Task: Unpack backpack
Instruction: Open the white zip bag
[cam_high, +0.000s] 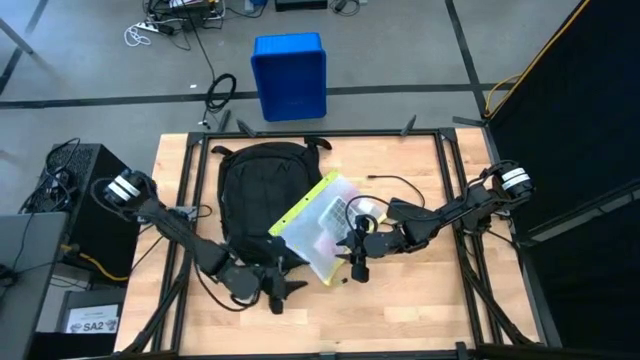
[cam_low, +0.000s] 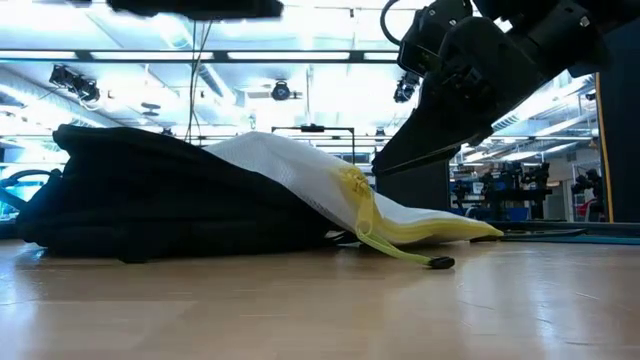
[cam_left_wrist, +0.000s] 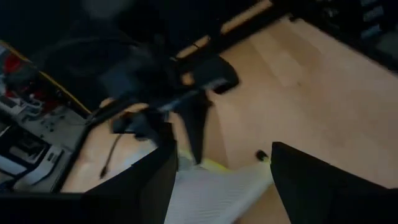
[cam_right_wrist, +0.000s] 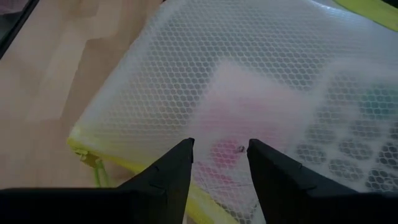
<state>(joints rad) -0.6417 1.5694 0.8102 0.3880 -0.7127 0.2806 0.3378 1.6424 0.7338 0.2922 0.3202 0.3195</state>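
A wooden table (cam_high: 420, 310) carries the black backpack (cam_high: 255, 195) and a yellow-edged mesh pouch (cam_high: 320, 222).

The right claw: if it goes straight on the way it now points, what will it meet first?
Most likely the white mesh pouch. The right claw, open, points right at its netted surface, just past the yellow zipper edge; the remaining gap is unclear.

The grey floor (cam_high: 400, 45) surrounded the counter (cam_high: 420, 300); a blue bin (cam_high: 289, 75) stood beyond the counter, with cables (cam_high: 165, 25) near it.
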